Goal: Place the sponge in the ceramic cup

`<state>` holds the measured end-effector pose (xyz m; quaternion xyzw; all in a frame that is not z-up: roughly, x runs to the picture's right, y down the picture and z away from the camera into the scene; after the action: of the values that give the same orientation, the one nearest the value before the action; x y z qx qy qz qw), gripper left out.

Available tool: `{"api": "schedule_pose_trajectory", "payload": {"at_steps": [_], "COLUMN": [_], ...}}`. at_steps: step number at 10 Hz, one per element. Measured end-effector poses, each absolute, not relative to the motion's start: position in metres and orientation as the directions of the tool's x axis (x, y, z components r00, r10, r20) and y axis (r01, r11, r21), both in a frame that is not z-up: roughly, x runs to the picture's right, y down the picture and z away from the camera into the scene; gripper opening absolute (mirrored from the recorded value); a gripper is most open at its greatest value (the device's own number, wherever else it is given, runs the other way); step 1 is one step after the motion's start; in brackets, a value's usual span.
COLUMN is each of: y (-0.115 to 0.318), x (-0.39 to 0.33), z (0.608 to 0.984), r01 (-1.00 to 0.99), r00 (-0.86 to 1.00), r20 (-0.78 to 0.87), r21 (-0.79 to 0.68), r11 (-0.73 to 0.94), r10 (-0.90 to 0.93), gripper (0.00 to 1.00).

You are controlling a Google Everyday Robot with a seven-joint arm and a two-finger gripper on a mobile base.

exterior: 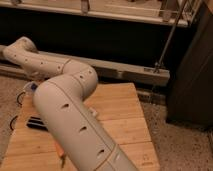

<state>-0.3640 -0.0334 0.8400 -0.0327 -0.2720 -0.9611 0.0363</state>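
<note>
Jaws shut together is how they stand, though from where I am the robot's bulky white arm (70,115) hides them: they sit at the far-left end of the arm, below the bent wrist, down behind the forearm by the left edge of the pale wooden worktop (120,120). Whether they are clamped on anything I cannot tell. Just under the forearm a sliver of the small white ceramic cup (27,91) shows at the worktop's left edge. A small patch of the dark-blue sponge (34,86) peeks out right at the cup's upper right side, touching or nearly touching its rim. Whether the sponge lies inside the cup or hangs just above it is hidden by the arm. The arm rises from the bottom of the view, bends at a fat elbow over the middle of the worktop, then reaches away to the left. Nearer to me on the left, a flat black rectangular bar (36,122) lies on the wood, half tucked behind the upper arm. A thin orange object (61,158) lies by the front edge, close beside the arm. Behind the worktop a long grey ledge (130,72) runs along a dark wall, a slim metal pole (171,37) leans at the right, and speckled flooring (185,145) spreads beyond the worktop's right side.
</note>
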Motion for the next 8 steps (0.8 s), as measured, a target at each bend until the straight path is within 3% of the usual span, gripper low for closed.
{"api": "schedule_pose_trajectory", "payload": {"at_steps": [8], "y": [-0.018], "x": [-0.378], "z": [0.857], "r01": [0.029], "r00": [-0.992], "r20": [0.118], "r21": [0.520], "r11": [-0.853], "r10": [0.038], "gripper": [0.00]}}
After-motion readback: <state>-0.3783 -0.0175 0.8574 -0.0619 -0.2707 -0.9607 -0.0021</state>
